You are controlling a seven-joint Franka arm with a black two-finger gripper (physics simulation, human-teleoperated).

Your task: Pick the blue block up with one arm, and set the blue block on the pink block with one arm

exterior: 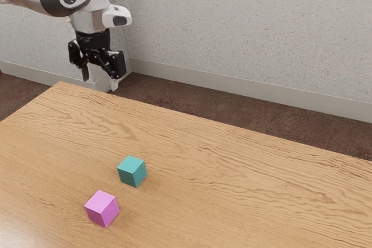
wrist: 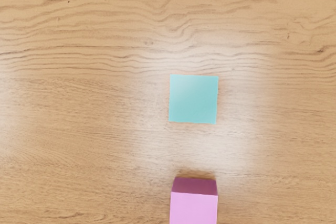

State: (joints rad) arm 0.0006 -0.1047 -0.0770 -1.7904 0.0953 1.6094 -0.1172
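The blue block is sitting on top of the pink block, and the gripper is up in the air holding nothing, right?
Not quite. The blue block is not on the pink block; the exterior view shows both on the table, apart. The gripper is indeed up in the air, holding nothing.

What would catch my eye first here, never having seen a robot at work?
Two small bright cubes on the wooden table stand out: the blue block, really more teal, and the pink block just nearer the camera, close together but not touching. Next comes the black end effector at the exterior view's upper left, open and empty, high above the table's far edge.
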